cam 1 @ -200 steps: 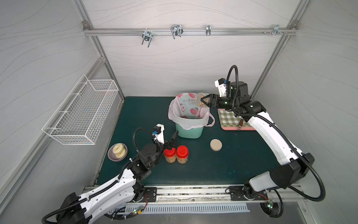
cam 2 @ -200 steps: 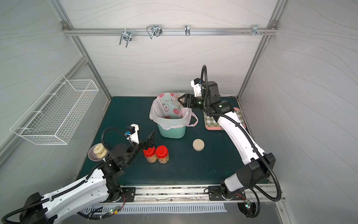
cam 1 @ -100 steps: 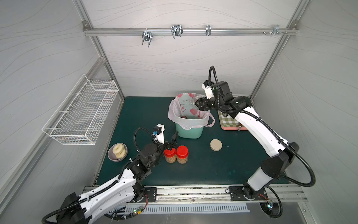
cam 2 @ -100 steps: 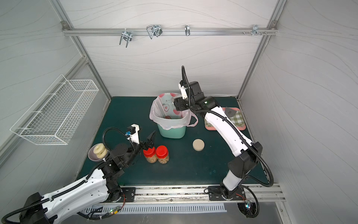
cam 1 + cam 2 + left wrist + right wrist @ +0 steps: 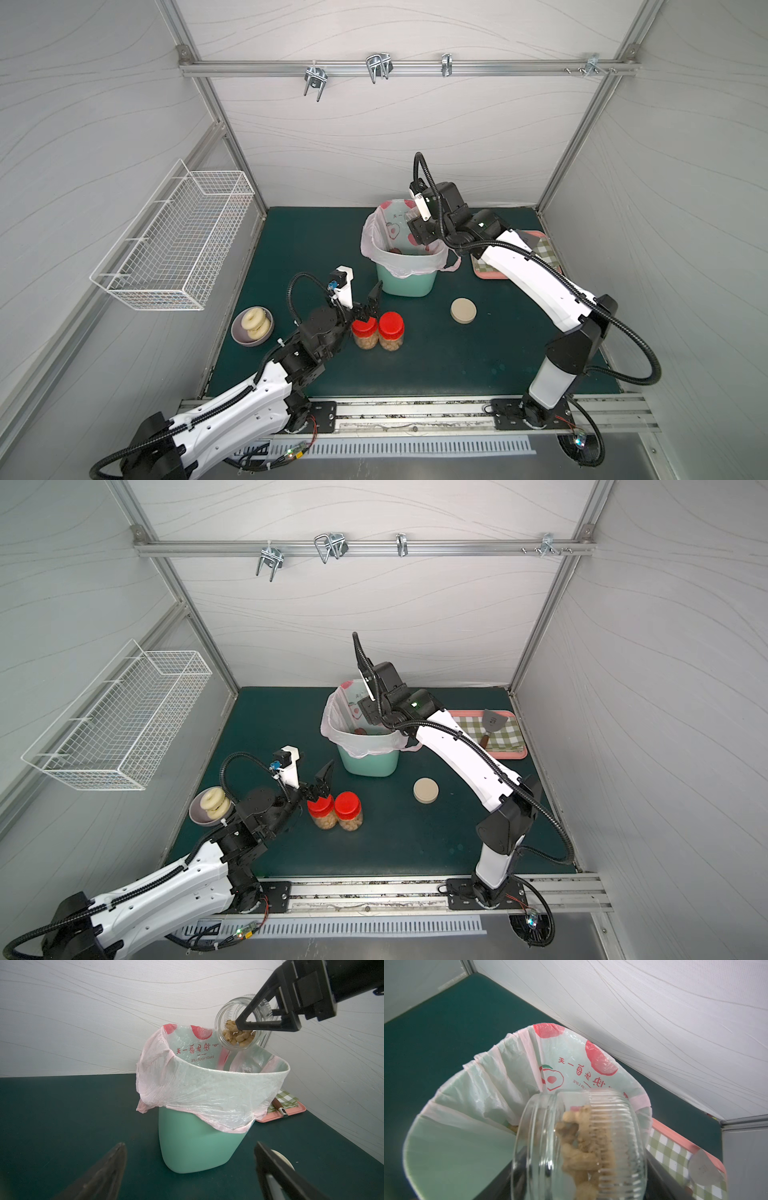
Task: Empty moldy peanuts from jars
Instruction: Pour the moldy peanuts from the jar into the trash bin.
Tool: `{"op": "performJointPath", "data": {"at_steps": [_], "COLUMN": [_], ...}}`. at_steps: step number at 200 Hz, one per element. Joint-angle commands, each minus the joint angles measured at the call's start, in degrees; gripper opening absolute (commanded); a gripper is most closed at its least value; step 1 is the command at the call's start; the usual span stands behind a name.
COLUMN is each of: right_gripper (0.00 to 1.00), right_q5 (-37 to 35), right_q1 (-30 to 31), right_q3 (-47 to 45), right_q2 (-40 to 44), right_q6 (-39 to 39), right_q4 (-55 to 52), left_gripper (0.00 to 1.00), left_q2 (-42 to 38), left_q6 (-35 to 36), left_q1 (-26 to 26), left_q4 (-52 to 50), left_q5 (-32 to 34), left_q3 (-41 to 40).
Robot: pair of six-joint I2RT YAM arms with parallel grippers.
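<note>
One lidless jar (image 5: 228, 1012), tipped over the mint bin (image 5: 197, 1147) with moldy peanuts (image 5: 241, 1039) heaped at its mouth, sits clamped in the right claw (image 5: 252, 1022), far finger hidden behind glass; left claw (image 5: 370, 302) gapes beside two red-lidded jars (image 5: 365, 332), contact unclear.

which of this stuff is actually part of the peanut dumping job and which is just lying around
For the job: open jar tilted over the bagged bin, moldy peanuts inside it, two red-lidded jars, loose beige lid.
Just lying about: donuts in a bowl, spatula on the checked tray, wire basket.
</note>
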State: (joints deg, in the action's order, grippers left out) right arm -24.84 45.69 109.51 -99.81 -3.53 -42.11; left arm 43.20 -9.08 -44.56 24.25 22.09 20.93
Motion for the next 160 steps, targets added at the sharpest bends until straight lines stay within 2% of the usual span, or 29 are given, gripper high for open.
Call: {"op": "performJointPath", "data": {"at_steps": [1, 42, 160], "right_gripper": [0.00, 0.00, 0.00], "right_q5": [-6.39, -11.28, -19.82], "right_q1": [1.35, 3.32, 6.58], "right_q3": [2.27, 2.42, 2.19], "right_q2": [-0.87, -2.09, -3.63], "right_q6": [-4.58, -8.69, -16.97], "right_q4": [1.66, 2.97, 7.64], "left_gripper": [0.97, 0.97, 0.97], "left_q2": [-0.27, -0.22, -0.38], "left_q6": [0.05, 0.11, 0.29], "left_q1": [0.27, 0.33, 0.31], "left_q4": [1.68, 1.58, 1.50], "left_q5": [0.59, 0.59, 0.77], "left_q3": [0.17, 0.17, 0.14]}}
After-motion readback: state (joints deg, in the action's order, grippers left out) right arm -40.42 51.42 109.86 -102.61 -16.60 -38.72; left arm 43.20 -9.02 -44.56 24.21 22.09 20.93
